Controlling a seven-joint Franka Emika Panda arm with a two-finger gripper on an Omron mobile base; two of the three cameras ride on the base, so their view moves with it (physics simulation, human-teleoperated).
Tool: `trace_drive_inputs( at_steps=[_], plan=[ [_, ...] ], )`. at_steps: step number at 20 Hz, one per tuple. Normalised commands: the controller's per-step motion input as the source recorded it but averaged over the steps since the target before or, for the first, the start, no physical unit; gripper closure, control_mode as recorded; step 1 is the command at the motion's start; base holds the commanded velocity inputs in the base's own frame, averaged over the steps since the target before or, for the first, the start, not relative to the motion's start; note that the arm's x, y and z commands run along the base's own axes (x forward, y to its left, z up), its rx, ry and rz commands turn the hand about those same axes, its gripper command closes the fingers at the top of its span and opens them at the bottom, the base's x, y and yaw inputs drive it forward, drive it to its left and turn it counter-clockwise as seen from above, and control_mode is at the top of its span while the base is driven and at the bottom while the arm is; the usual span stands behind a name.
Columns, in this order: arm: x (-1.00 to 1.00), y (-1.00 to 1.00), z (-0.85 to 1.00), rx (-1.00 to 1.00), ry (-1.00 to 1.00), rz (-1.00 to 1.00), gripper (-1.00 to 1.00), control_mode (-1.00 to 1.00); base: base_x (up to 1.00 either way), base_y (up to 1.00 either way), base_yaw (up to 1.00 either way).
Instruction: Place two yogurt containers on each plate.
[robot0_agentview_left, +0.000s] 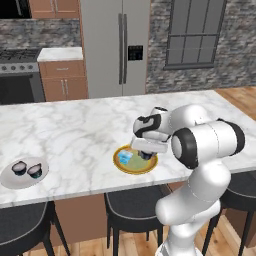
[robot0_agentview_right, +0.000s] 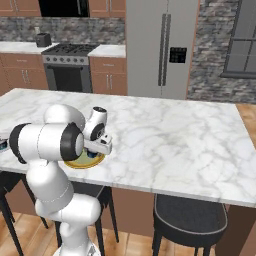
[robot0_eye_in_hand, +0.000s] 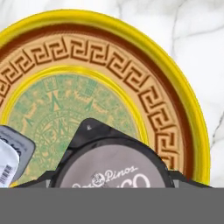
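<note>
Fingers state I can't tell, hidden behind the dark yogurt cup (robot0_eye_in_hand: 114, 168) at bottom centre, over the gold-rimmed plate (robot0_eye_in_hand: 183, 100); lower straight, release beside the light blue cup (robot0_agentview_left: 125, 157), not on it.

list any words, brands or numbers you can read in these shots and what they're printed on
"Pinos": in script on the grey lid of the dark yogurt cup under the hand, over the yellow-rimmed patterned plate.
"CO": larger letters just below on that lid, the rest cut off by the frame edge.
Barcode and tiny print on the light blue and white yogurt cup: too small to read.
Two dark cups on the plain pale plate: too small to read.
</note>
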Motion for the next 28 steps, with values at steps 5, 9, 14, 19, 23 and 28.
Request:
trace_drive_inputs(
  at_steps=[5, 9, 14, 19, 23, 28],
  plan=[
    [-0.01, 0.08, -0.14, 0.0, 0.0, 0.0, 1.0, -1.0, 0.0, 0.0, 0.0],
    [0.0, 0.0, -0.13, 0.0, 0.01, -0.01, -1.0, -1.0, 0.0, 0.0, 0.0],
    [-0.03, -0.01, 0.11, 0.0, 0.01, 0.0, -1.0, -1.0, 0.0, 0.0, 0.0],
    [-0.01, 0.01, 0.38, 0.0, -0.01, 0.0, -1.0, -1.0, 0.0, 0.0, 0.0],
    [-0.05, 0.0, 0.34, 0.0, -0.04, 0.0, -1.0, -1.0, 0.0, 0.0, 0.0],
    [-0.31, 0.0, 0.47, 0.0, -0.04, 0.0, -1.0, -1.0, 0.0, 0.0, 0.0]
  ],
)
